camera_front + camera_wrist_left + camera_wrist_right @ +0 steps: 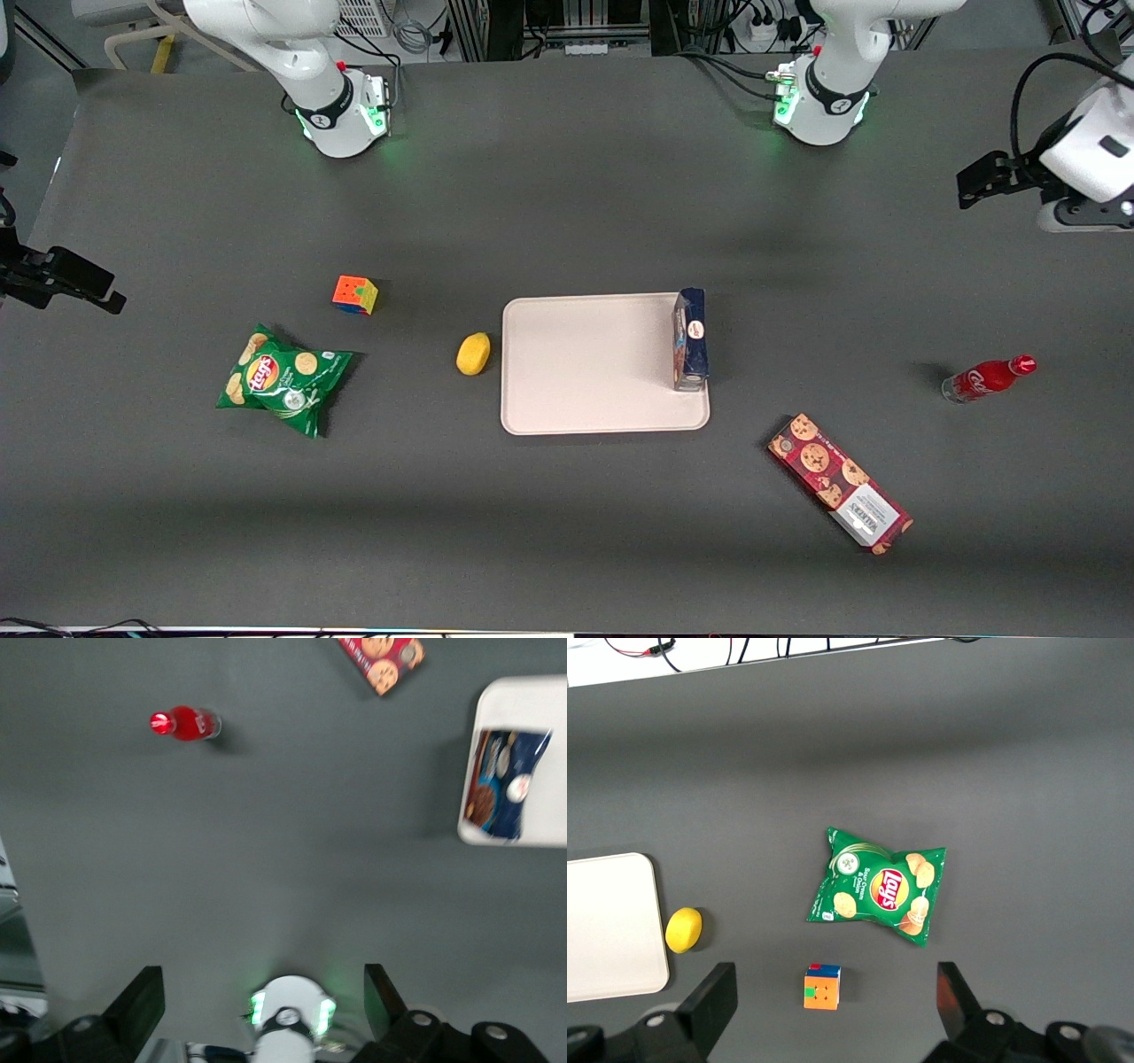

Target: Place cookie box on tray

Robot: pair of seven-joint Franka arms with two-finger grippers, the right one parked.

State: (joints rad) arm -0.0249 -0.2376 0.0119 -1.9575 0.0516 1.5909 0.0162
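Front view overhead; wrist views downward, sharing tray (585, 363).

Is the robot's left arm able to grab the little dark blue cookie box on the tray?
Probably yes: the small dark navy-blue cookie box stands uncovered at the pale beige tray's edge, and the open gripper hovers high toward the working arm's end.

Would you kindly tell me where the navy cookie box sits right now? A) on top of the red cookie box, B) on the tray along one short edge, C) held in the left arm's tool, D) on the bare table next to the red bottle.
B: the cookie box rests on the tray along one short edge, while the left arm's tool is open, empty and pulled away toward the working arm's end.
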